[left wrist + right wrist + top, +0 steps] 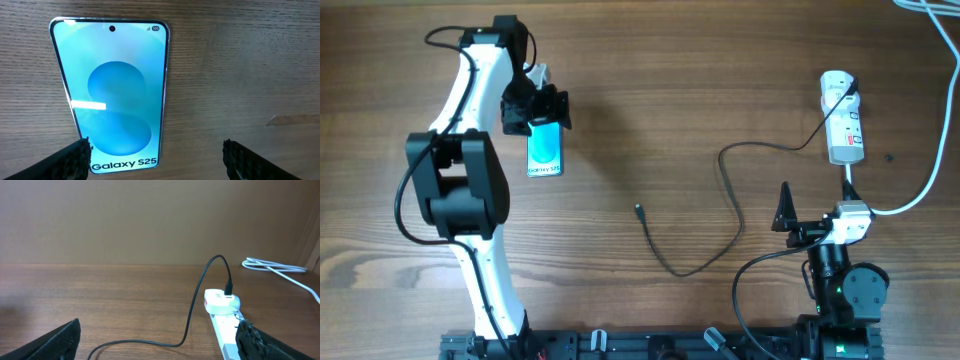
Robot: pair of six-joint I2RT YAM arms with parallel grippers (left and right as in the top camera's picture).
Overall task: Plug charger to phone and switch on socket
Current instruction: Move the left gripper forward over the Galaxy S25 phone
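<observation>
— Black fingertips (60, 162) are seen at the two bottom corners of the left wrist view. How is the left gripper (155, 145) set?

— It is spread wide above the phone (114, 85), and nothing is pinched. One fingertip is seen at the phone's lower left corner, though whether contact is made cannot be told. The other is set well apart, off to the phone's other side.

— Where is the phone placed?

— It is laid flat on the wooden surface (650, 80), with its lit teal screen turned upward. From overhead it is found at the left side, just beside the left arm (470, 190).

— And the right gripper (157, 337)?

— That one is spread wide as well, with nothing caught between its fingers. It is pointed toward the socket (842, 118), which is laid on the right side of the surface. One finger is seen in front of the socket's near end in the right wrist view.

— How is the charger (730, 200) arranged?

— One end is plugged in at the socket's far end. The thin black cable is led leftward, then bent down and round in a loose curve. Its plug tip (638, 209) is seen lying on bare surface between the two arms, well apart from the phone. A white cord (920, 185) is run from the socket's near end toward the right edge.
</observation>
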